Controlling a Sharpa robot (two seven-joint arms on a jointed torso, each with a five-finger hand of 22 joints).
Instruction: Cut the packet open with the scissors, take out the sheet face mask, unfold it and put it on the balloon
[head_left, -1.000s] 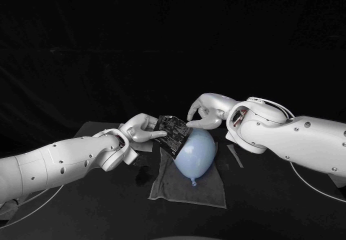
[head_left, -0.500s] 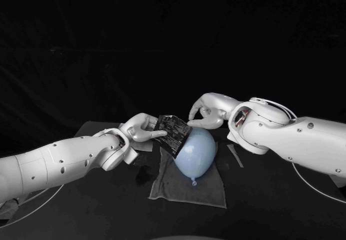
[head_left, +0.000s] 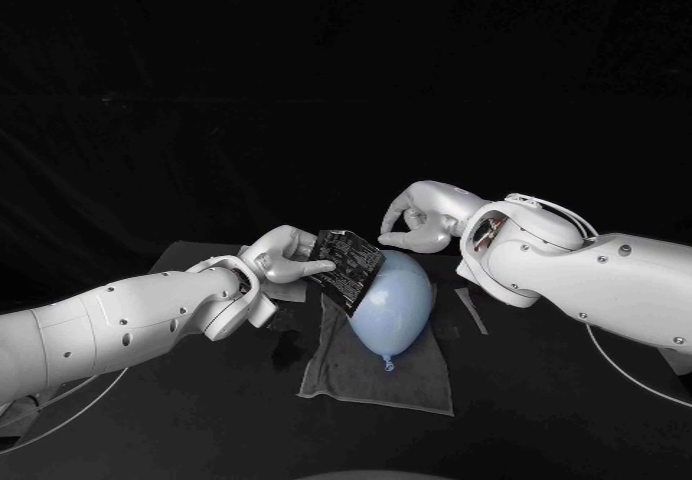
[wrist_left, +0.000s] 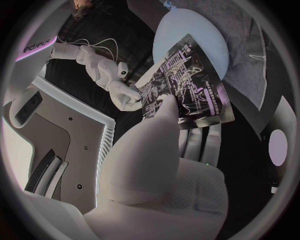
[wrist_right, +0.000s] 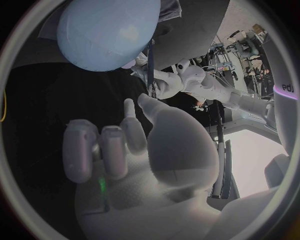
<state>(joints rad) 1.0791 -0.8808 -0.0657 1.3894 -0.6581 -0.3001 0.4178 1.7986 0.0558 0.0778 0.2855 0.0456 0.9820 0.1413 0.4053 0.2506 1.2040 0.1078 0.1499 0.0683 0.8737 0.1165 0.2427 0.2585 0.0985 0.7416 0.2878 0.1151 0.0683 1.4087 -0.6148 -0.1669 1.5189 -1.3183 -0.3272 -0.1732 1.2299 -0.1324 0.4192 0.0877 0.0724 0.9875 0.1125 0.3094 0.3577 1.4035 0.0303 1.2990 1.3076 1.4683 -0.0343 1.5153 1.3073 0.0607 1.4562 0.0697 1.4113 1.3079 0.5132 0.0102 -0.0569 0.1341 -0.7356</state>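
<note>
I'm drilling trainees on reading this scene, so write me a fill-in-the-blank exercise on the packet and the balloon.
1. The dark packet is held by the robot's ___.
2. The balloon lies with its knot pointing ___ the robot.
3. Under the balloon is a grey cloth, which lies on the black ___.
Missing words: left hand; toward; table.

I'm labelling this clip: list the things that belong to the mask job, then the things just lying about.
Job: dark printed packet, held in the left hand; pale blue oval balloon.
Lying about: grey rectangular cloth under the balloon; pale thin strip beside it.
</note>
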